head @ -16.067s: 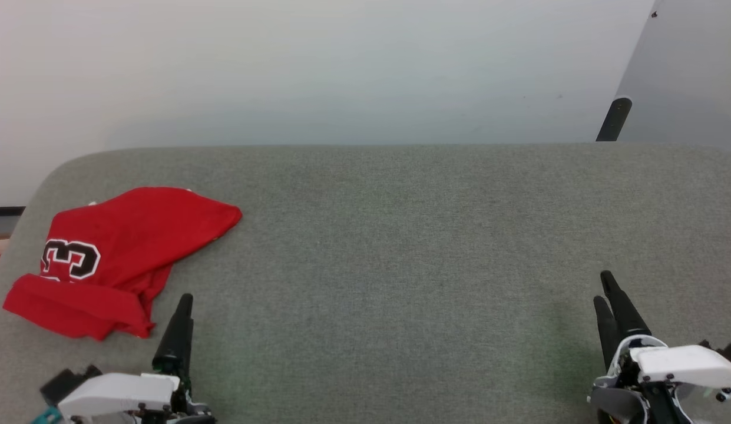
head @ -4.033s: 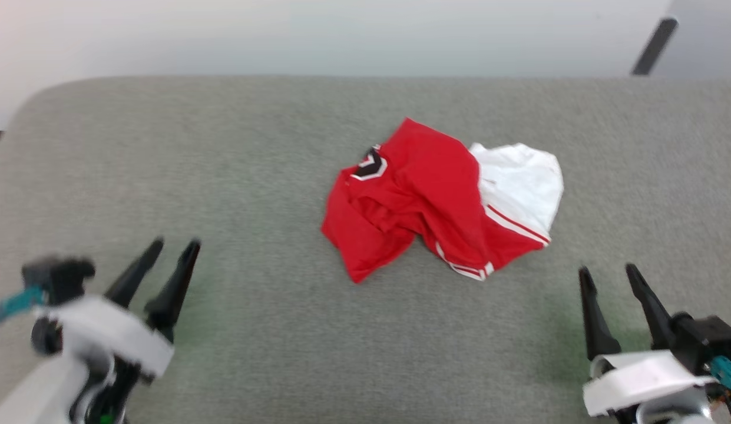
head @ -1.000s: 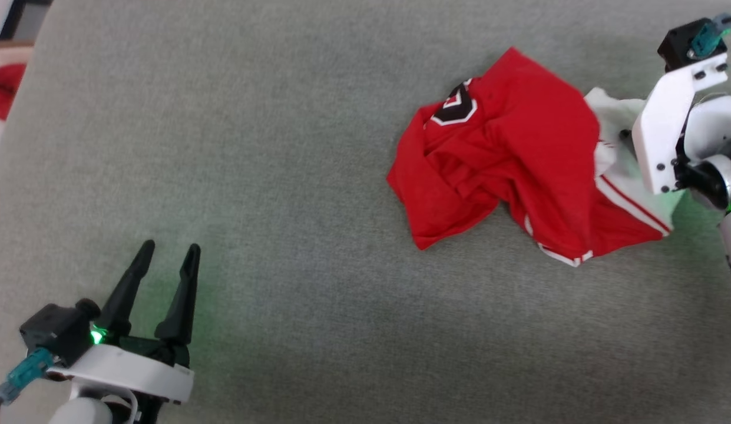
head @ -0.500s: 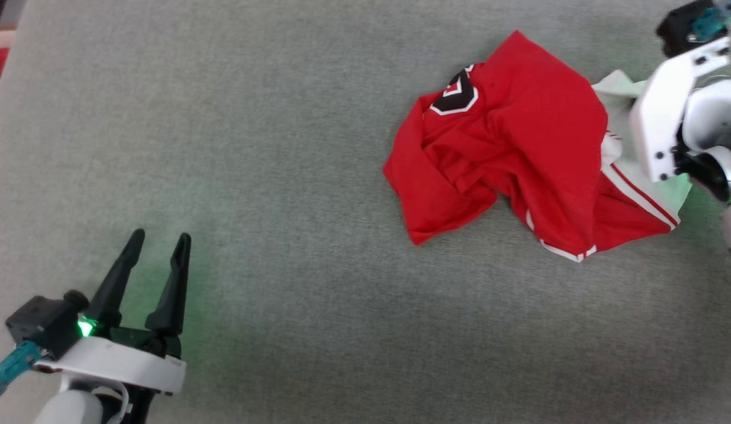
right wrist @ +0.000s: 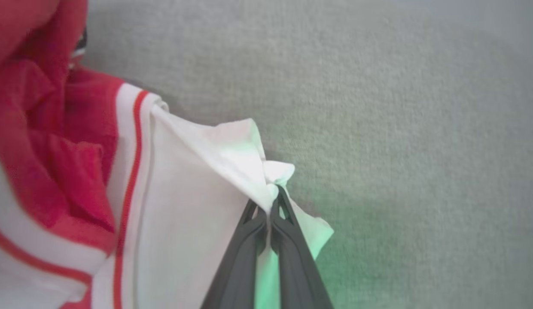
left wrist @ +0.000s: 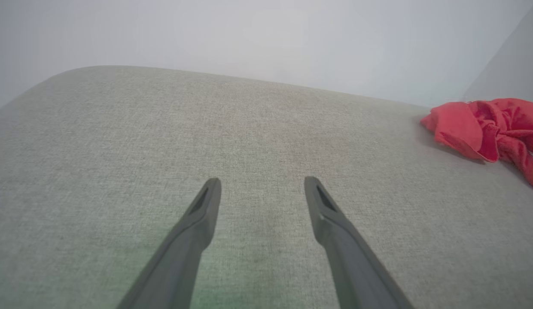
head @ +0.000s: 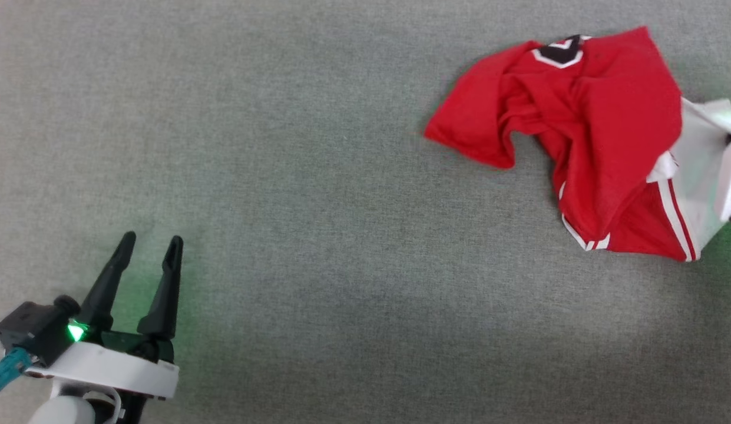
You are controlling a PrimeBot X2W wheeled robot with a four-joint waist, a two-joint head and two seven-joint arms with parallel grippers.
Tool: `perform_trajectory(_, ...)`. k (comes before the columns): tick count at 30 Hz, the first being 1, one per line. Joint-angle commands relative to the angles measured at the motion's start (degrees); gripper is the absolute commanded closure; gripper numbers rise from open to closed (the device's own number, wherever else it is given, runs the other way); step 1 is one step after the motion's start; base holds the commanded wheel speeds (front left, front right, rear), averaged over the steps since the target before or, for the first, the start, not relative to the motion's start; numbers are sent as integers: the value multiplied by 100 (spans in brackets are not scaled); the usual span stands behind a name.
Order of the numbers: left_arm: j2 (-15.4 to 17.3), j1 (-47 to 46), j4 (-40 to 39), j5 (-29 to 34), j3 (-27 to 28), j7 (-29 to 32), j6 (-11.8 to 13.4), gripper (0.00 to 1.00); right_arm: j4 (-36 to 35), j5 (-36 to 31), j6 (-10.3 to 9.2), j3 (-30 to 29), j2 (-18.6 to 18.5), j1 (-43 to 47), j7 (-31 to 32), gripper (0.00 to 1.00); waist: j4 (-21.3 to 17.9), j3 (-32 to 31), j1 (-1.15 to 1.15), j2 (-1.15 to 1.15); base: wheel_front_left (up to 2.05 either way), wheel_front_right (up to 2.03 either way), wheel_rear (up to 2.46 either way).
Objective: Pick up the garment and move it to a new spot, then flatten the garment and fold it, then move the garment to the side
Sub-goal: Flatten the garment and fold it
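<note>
1 garment [head: 612, 118] crumpled on grey surface [head: 341, 235] | right gripper [right wrist: 272, 198] jaws clamped on its white part | left gripper [head: 152, 238] jaws apart, empty

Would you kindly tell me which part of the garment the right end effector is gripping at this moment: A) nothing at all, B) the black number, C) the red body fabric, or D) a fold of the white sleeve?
D: in the right wrist view the right end effector is closed on a bunched fold of the white sleeve of the garment, beside the red stripe, not on the red body.
</note>
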Motion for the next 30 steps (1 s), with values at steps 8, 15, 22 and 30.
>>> perform_trajectory(8, 130, -131, 12, 58, -101, 2, 14, 0, -800, -473, -6, -753, 746, 540, -445, 0, -33, -42, 0, 0, 0, 0, 0)
perform_trajectory(15, 579, -342, -102, 20, -248, 2, 14, 0, -1469, -208, -6, -601, 1071, 1138, -1421, 0, -245, -346, 0, 0, 0, 0, 0)
perform_trajectory(22, 1968, -1419, -339, -7, -1692, 21, 14, 0, -2457, 574, -6, 478, 1386, 2435, -2428, 0, -775, -537, 0, 0, 0, 0, 0)
perform_trajectory(30, 2760, -3934, -756, -348, -4495, 1562, 14, 0, -2690, 988, -6, 1409, 1456, 3371, -3258, 0, -1525, -400, 0, 0, 0, 0, 0)
